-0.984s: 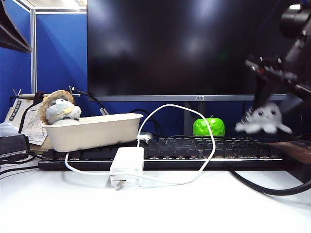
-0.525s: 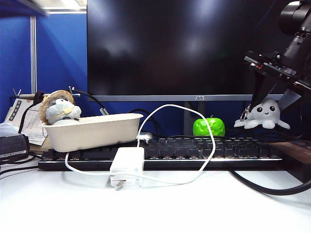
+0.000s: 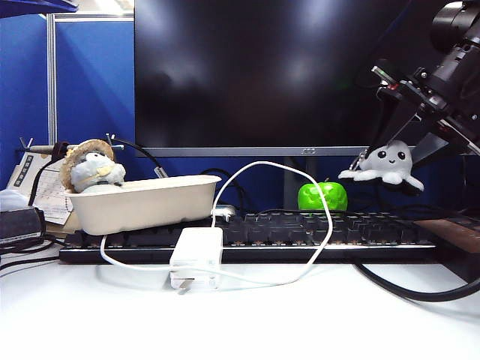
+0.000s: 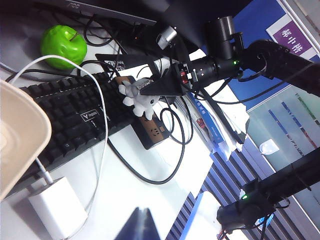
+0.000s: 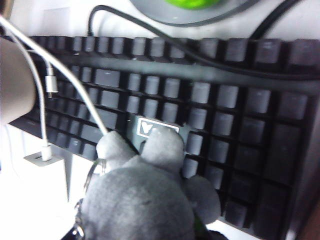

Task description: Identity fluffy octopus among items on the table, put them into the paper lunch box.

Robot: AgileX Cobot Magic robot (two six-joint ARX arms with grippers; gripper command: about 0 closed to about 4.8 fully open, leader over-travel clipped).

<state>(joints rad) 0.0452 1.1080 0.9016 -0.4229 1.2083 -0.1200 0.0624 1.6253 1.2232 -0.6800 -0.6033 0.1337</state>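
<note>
Overhead, the right hand (image 3: 396,159) is gripping the small light-grey plush octopus (image 3: 384,166) above the black keyboard (image 3: 300,229) on the plain white surface (image 3: 240,315); the left hand's state is unclear.

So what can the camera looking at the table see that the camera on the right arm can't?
Only the exterior view shows the monitor, the whole paper lunch box, the straw-hat plush behind it, and the right hand itself holding the fluffy octopus in the air. Only the tip of the left hand is in it.

Only the right wrist view shows the keyboard's keys from above, right under the octopus.

Both show the octopus, the keyboard, the green apple, the white charger and its cable.
</note>
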